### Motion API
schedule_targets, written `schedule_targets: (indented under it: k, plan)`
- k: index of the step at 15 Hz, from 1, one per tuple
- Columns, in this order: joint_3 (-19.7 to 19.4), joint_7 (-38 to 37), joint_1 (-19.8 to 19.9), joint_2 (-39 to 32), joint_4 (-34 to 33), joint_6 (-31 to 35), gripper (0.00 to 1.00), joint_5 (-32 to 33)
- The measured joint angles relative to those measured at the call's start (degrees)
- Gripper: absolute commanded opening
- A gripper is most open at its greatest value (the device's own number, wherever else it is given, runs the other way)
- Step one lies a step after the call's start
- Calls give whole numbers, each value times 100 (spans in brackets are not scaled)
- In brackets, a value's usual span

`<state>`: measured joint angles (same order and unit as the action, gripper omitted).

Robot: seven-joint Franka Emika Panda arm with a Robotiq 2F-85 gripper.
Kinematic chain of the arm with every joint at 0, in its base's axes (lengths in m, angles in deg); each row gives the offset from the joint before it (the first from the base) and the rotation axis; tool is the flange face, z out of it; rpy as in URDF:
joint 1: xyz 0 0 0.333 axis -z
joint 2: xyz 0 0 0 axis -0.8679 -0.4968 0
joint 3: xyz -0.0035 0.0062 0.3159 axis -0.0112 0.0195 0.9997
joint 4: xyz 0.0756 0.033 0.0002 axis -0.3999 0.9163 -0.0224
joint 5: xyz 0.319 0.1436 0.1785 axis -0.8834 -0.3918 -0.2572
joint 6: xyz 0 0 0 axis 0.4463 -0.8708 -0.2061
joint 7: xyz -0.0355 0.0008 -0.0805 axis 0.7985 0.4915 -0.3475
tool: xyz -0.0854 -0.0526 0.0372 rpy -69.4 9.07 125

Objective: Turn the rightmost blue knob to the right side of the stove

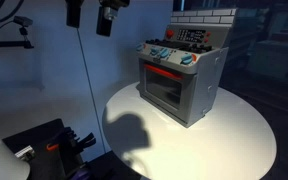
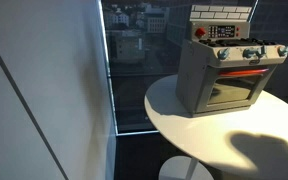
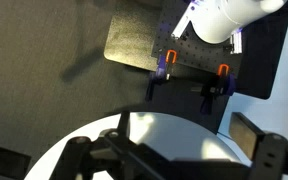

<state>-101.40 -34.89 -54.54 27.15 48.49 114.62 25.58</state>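
Observation:
A grey toy stove (image 1: pixel 179 82) stands on a round white table (image 1: pixel 234 140) and shows in both exterior views (image 2: pixel 219 75). A row of blue knobs runs along its front panel, and the rightmost one (image 1: pixel 188 60) sits at the panel's end (image 2: pixel 281 50). My gripper (image 1: pixel 106 18) hangs high above the table's near-left edge, well away from the stove, and does not show in the exterior view facing the stove's front. In the wrist view its dark fingers (image 3: pixel 174 165) are spread wide and empty over the white table (image 3: pixel 154 135).
The robot's base mount with orange clamps (image 3: pixel 194 66) lies beside the table. A dark box with an orange part (image 1: pixel 44 148) sits low on the left. A window wall (image 2: pixel 134 60) stands behind the stove.

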Motion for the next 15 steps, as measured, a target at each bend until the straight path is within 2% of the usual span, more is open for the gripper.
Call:
schedule_targets:
  k: [8,15]
  plan:
    - [3,-52,0,-39,4,33,100,-3]
    - [70,-629,1,-336,-110,371,100,-166]
